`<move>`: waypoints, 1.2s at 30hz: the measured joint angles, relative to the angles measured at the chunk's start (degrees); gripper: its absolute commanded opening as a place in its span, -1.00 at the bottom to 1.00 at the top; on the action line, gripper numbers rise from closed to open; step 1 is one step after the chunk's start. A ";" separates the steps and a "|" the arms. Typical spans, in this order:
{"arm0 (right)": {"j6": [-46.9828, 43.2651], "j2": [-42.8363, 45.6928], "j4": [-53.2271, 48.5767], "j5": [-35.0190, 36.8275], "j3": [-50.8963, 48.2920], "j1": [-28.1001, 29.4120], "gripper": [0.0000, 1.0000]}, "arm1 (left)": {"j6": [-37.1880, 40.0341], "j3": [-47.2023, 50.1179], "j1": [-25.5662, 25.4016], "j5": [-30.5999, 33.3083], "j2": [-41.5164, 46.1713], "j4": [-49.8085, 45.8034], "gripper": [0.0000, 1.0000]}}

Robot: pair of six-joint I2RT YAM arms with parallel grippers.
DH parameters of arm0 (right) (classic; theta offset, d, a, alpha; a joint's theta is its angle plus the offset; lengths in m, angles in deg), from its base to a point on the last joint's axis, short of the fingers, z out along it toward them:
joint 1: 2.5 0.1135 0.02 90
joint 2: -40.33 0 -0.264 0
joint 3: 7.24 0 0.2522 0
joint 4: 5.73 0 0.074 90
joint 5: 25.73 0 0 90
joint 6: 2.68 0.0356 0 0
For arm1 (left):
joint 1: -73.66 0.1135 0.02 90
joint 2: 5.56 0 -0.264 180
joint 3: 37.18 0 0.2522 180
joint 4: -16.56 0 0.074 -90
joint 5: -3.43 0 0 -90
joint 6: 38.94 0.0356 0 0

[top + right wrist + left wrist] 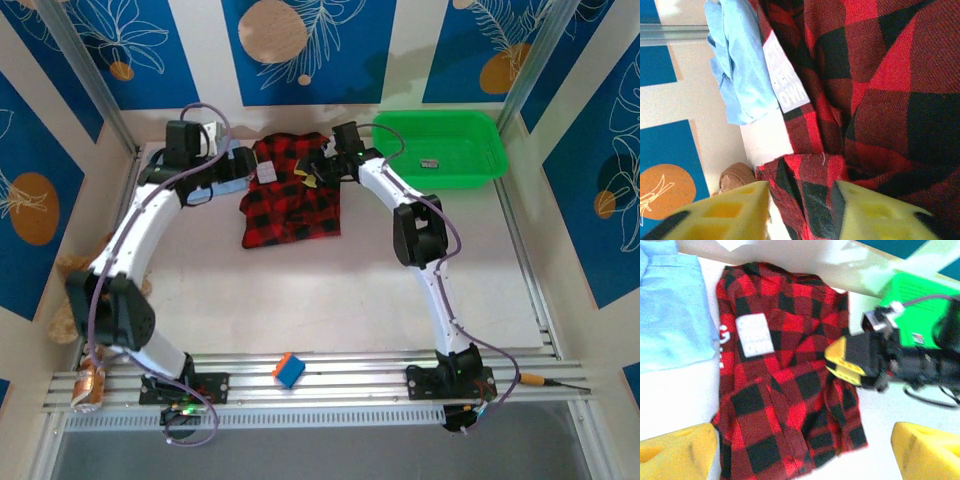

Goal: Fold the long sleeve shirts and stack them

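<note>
While both arms are gathered over the far part of the white table (300,300), the red-and-black checked flannel shirt (290,195) is seen lying roughly folded but rumpled at the far centre. Its white lettered patch (752,335) is uppermost, and the crumpled light blue collared shirt (670,315) lies just beside its left edge, apparently touching it. The bright green plastic tray (465,140) stands well apart at the far right. The left pincer (800,455) is held wide open above the left edge of the flannel near the patch, nothing being gripped. The right pincer (801,210) is shown with its yellow fingers parted and a fold of the flannel's edge lying between them; no pinch is evident, though contact with a pad cannot be excluded. Three hazards may be judged from this arrangement. If the right pincer were raised with cloth caught on a finger, the edge would be dragged and the fold undone. If a grasp were made at the flannel's left edge, the blue shirt could be taken with it, since the two lie together there. As both pincers are placed close together over one garment, a collision could be caused by any inward move.
</note>
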 measured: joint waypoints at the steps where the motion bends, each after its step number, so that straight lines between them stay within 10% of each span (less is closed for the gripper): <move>1: -1.53 1.03 -1.44 1.03 -0.79 0.02 0.10 | 0.37 2.69 -0.20 -0.24 2.29 0.13 0.87; 13: -20.55 27.08 -14.16 18.58 -21.42 4.79 0.19 | -0.24 25.83 -0.46 -3.37 5.75 0.44 0.89; 36: -17.16 15.87 -15.15 25.81 -24.28 9.84 -0.07 | -1.27 30.01 0.02 -5.46 12.59 3.19 0.91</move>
